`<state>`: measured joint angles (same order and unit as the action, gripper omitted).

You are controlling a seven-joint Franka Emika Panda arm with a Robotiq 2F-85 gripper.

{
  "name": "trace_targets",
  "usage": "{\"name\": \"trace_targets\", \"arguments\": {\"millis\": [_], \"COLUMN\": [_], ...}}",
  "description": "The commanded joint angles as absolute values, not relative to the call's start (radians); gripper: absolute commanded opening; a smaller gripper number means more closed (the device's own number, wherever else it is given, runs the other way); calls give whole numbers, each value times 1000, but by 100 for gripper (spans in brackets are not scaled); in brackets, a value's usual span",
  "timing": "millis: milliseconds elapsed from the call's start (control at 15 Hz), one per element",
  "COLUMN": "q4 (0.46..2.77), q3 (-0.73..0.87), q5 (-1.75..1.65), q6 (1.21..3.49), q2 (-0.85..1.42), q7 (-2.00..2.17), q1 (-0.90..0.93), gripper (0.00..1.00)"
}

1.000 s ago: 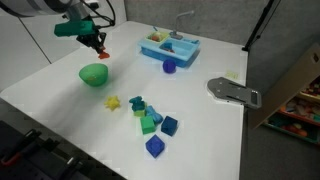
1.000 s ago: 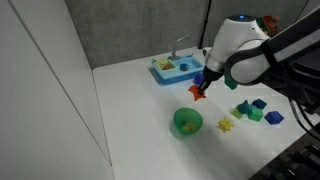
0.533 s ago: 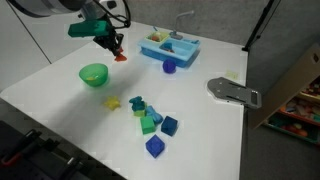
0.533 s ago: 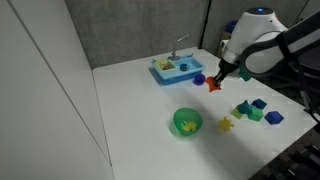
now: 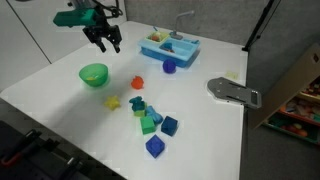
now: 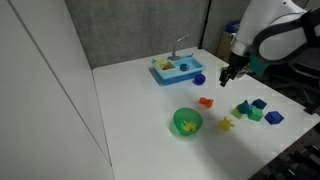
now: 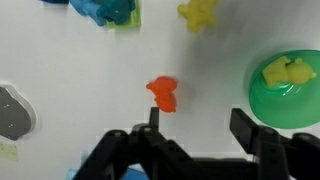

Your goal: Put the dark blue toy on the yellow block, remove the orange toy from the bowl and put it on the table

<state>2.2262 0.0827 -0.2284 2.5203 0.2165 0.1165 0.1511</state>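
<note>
- In an exterior view, the gripper [image 5: 110, 44] hangs in the air above the table [image 5: 60, 95], fingers spread and nothing between them. A moment ago it carried the orange toy [image 5: 138, 82] clamped in its tips. Now that toy lies on the white top, between the bowl [image 5: 93, 74] and the light-blue tray [image 5: 168, 46].
- Same view: the dark blue toy [image 5: 137, 104] sits near the yellow star-shaped toy [image 5: 112, 102], beside it and not on it.
- In an exterior view from the far side, the gripper [image 6: 229, 74] has moved up and away from the orange toy [image 6: 205, 102]. The toy rests alone on the table [image 6: 140, 110], clear of the bowl [image 6: 186, 122]. The yellow star-shaped toy [image 6: 226, 124] lies bare just beyond the bowl.
- Wrist view: the two fingers [image 7: 245, 130] stand wide apart at the bottom edge, empty. The orange toy [image 7: 164, 93] lies on the table just ahead of them, untouched. The bowl [image 7: 262, 100] at the right holds a yellow-green piece. The yellow star-shaped toy [image 7: 200, 12] and what I take for the dark blue toy [image 7: 108, 10] show at the top, apart.
- My reading: the orange toy's release looks done, so that half of the job is settled. Stacking the dark blue toy on the yellow block looks done too.
</note>
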Motion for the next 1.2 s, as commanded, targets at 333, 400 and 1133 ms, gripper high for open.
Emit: {"name": "trace_targets", "arguments": {"millis": [333,400,1133], "q4": [2240,2234,2224], "q3": [-16,-23,-60], "q5": [-140,-121,39], "q6": [2094,2049,1925], "q2": [-28,-46,-139], "q7": [187,188,166], "q1": [123,121,109], "gripper": [100,100,100]}}
